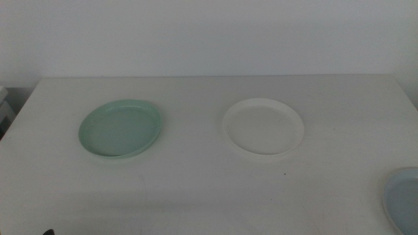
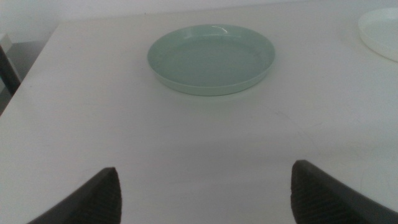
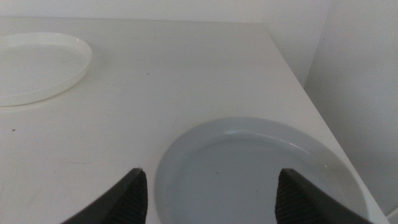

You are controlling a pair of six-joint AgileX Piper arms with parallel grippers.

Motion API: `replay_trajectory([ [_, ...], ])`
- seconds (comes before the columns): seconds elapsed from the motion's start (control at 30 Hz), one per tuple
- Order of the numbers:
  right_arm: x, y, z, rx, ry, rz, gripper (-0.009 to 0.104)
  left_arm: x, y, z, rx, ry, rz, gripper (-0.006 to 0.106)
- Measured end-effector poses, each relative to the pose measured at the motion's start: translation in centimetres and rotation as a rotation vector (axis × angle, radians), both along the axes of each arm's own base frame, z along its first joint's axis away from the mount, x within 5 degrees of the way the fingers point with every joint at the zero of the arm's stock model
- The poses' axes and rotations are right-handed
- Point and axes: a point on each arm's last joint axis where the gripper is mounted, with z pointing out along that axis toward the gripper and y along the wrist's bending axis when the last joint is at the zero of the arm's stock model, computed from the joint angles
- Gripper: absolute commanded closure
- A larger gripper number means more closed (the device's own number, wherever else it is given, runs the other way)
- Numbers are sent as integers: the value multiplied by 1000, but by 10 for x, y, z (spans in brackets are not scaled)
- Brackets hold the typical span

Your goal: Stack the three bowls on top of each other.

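My left claw [image 2: 205,190] and right claw [image 3: 208,196] gape wide, empty. Mint green bowl [image 1: 121,128] sits left of centre, white bowl [image 1: 263,126] mid-frame, blue-grey bowl [image 1: 403,200] cut by the lower-right edge; bare table [image 1: 196,189] between.

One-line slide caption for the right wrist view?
Right gripper, jaws open, hangs over the pale blue-grey bowl near the table corner; white bowl beyond.

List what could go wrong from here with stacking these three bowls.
1. The blue-grey bowl sits near the table's right front edge; a push by the right claw might slide it off.
2. All three are shallow with low rims, so the open left claw may slip off the green bowl.
3. The white bowl lies apart, so long carries.
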Motion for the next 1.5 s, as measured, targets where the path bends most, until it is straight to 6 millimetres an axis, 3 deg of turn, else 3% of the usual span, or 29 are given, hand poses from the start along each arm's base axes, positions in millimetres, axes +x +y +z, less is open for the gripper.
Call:
replay_trajectory([
  [0.13,-2,-1,8,2,2,-8,43,0,0,0,0,0,0,-4],
  [0.4,-5,0,77,44,-42,-19,43,0,0,0,0,0,0,-4],
  [0.73,31,0,145,99,127,-30,43,0,0,0,0,0,0,-4],
  [0.93,77,1,170,111,309,-18,43,0,0,0,0,0,0,-4],
  [1.1,127,2,190,59,449,42,43,0,0,0,0,0,0,-4],
  [1.33,206,8,196,89,600,128,43,0,0,0,0,0,0,-4],
  [1.5,261,14,178,110,708,214,43,0,0,0,0,0,0,-4],
])
